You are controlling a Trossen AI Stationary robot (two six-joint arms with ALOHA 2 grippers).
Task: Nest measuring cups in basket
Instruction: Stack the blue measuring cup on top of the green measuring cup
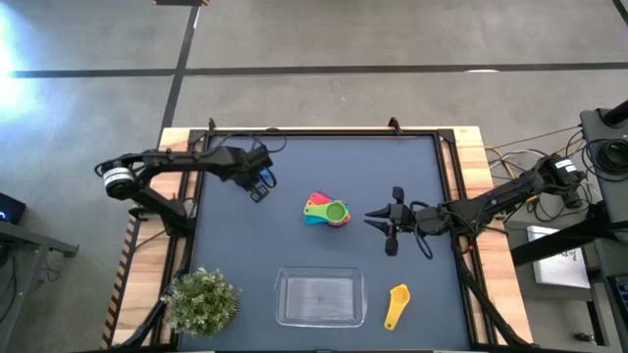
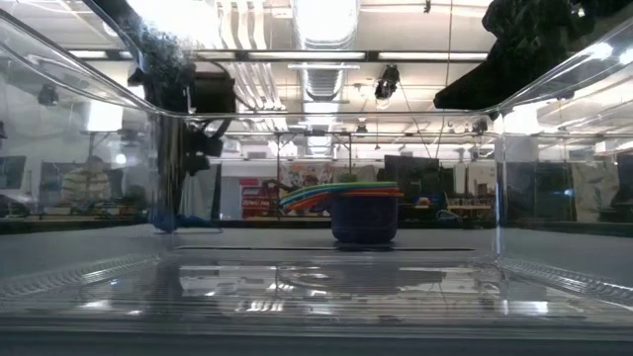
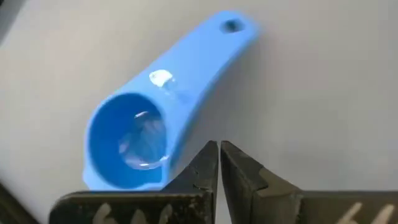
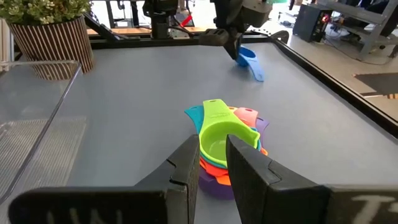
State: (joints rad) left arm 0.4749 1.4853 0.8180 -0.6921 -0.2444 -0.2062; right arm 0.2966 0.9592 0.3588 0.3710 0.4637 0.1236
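Observation:
A blue measuring cup [image 3: 143, 118] lies bowl up on the table's far left, also seen in the right wrist view [image 4: 250, 62]. My left gripper [image 3: 219, 163] is shut and hangs low beside it [image 1: 262, 183]. A nested stack of cups [image 1: 327, 211], green on top over teal, pink, orange and purple, stands at the table's middle. My right gripper [image 4: 212, 158] is mostly shut, level, just right of the stack [image 4: 221, 146], without touching it. A yellow cup [image 1: 395, 306] lies near the front edge, right of the clear basket [image 1: 282, 294]. My left gripper's shut fingers [image 3: 202, 165] come from above, next to the spot where the blue cup's bowl meets its handle [image 3: 180, 134]. I cannot tell whether they touch it. The cup lies on the table.
A bushy green plant in a striped pot [image 1: 201, 299] stands at the near left corner, left of the basket. The table's raised dark rim [image 1: 446, 167] runs around the mat. Cables and gear lie off the right edge.

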